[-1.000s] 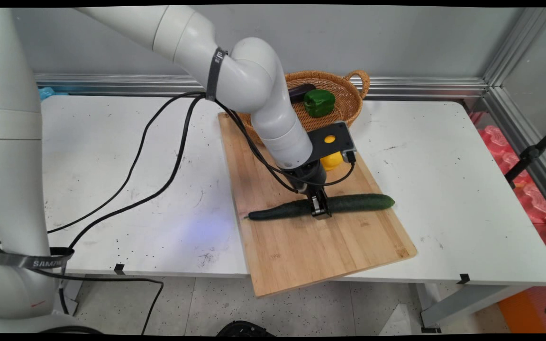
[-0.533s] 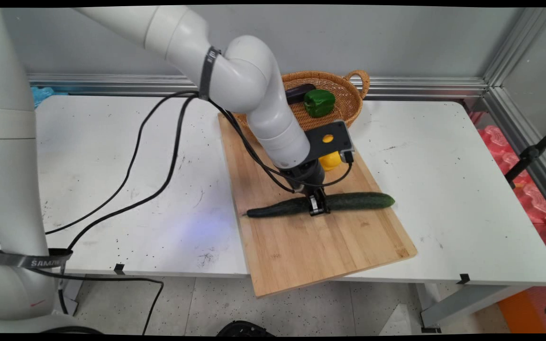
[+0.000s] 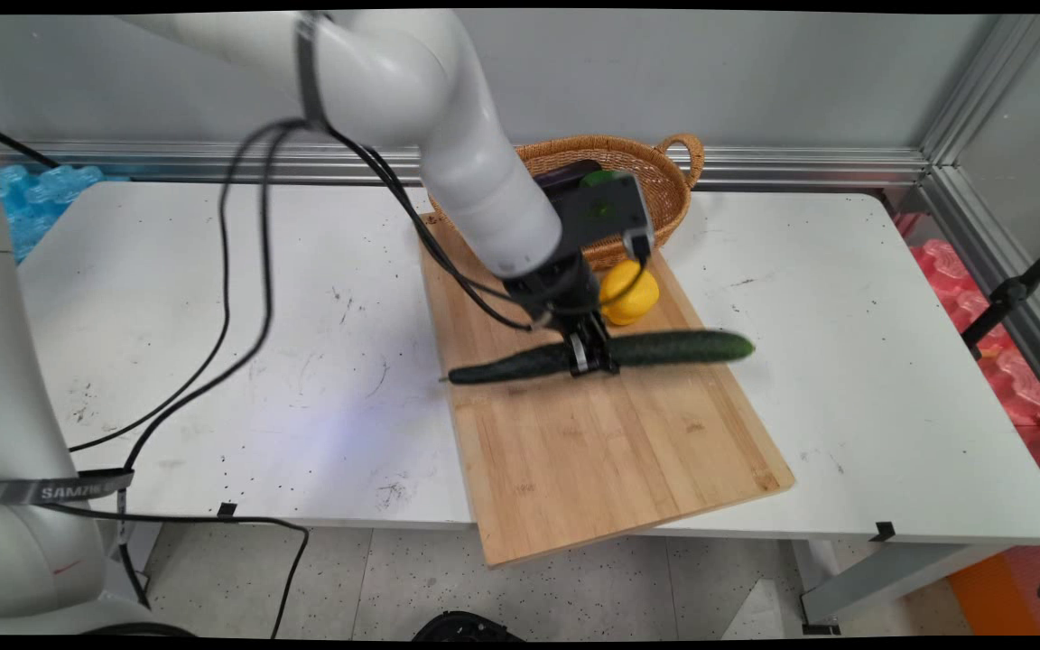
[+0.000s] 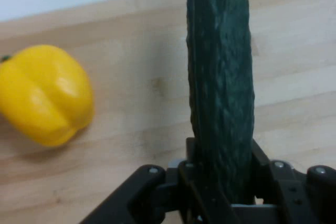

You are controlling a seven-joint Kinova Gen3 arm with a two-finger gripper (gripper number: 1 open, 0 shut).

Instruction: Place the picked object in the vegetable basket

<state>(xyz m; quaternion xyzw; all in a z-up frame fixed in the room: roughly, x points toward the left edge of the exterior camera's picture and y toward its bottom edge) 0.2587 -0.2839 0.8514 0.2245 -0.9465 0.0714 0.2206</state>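
A long dark green cucumber (image 3: 682, 347) hangs level a little above the wooden cutting board (image 3: 601, 451), with my gripper (image 3: 592, 357) shut on its middle. In the hand view the cucumber (image 4: 220, 87) runs straight up between the two black fingers (image 4: 262, 161), and my gripper (image 4: 223, 182) clamps it from both sides. A yellow bell pepper (image 3: 630, 294) lies on the board just behind the cucumber; the hand view shows the yellow pepper (image 4: 44, 95) at the left on the wood.
A wicker basket (image 3: 664, 194) stands at the board's far end, partly hidden by my wrist, with a green pepper (image 3: 599, 178) and a dark object (image 3: 565, 176) inside. The board's near corner overhangs the white table (image 3: 845, 379). Black cables (image 3: 240, 298) hang at the left.
The cucumber has risen off the board in my gripper and shifted slightly away and to the left. My wrist now covers most of the green pepper and uncovers the yellow one.
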